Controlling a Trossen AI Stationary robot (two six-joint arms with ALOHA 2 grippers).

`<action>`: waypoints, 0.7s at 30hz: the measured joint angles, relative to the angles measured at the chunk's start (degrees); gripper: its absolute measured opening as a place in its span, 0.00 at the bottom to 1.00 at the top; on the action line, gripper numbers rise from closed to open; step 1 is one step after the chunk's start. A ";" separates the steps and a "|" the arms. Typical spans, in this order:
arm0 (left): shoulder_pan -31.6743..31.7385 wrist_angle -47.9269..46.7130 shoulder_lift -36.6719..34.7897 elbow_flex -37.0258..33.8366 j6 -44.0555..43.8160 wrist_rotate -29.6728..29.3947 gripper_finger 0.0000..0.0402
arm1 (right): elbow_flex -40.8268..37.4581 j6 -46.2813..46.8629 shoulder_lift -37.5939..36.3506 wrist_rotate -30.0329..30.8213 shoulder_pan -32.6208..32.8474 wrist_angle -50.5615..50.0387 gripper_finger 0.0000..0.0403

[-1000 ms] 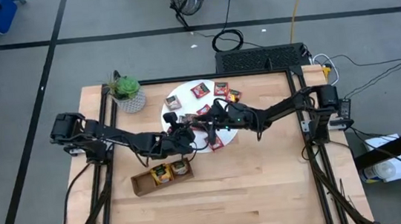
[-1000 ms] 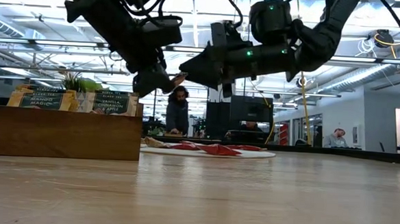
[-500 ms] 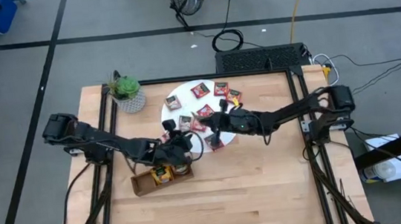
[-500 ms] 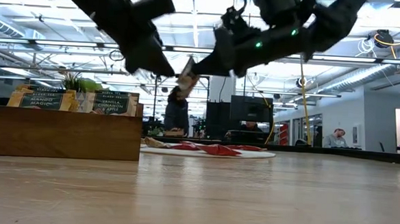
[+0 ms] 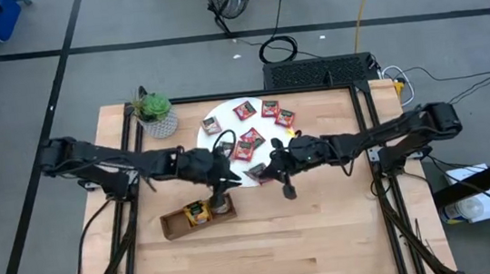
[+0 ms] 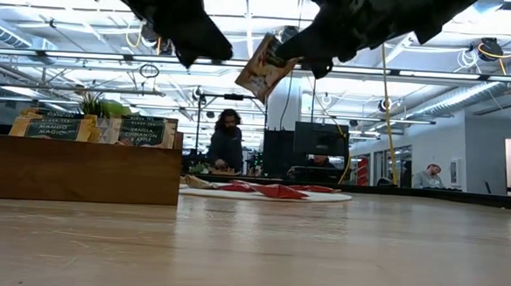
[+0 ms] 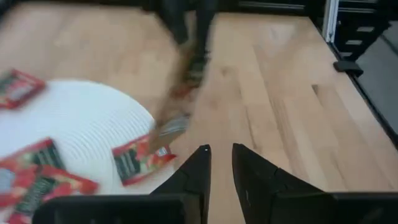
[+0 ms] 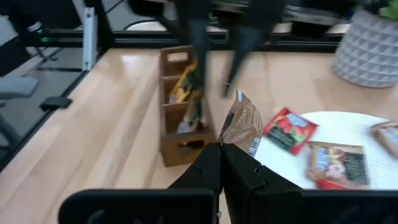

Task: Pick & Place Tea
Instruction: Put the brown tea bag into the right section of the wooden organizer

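Mid-table, near edge of white disc (image 5: pixel 225 123): wooden tray (image 5: pixel 177 223) lies left & nearer, long axis approx left-right. Right gripper (image 5: pixel 288 190) clamped on grey-brown sachet (image 6: pixel 264 66), held aloft, tilted; tray is to its left. Left gripper (image 5: pixel 218 201) beyond tray's right end, fingers slightly apart, empty. Remaining sachets (image 5: pixel 250 141) on disc.

left end effector (image 5: pixel 220 187) slightly parted, right end effector (image 5: pixel 286 187) pinched closed, both mid-table
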 joint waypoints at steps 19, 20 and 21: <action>2.40 11.59 5.41 0.05 1.77 11.88 0.51 | 0.00 -0.13 1.87 -0.14 1.85 0.66 0.00; 2.37 12.18 5.90 -0.05 2.15 11.42 0.53 | 0.00 -0.07 1.87 -0.14 1.85 0.82 0.00; 2.49 13.55 6.32 -0.05 2.34 11.08 0.55 | 0.00 0.01 1.87 -0.13 1.85 0.83 0.00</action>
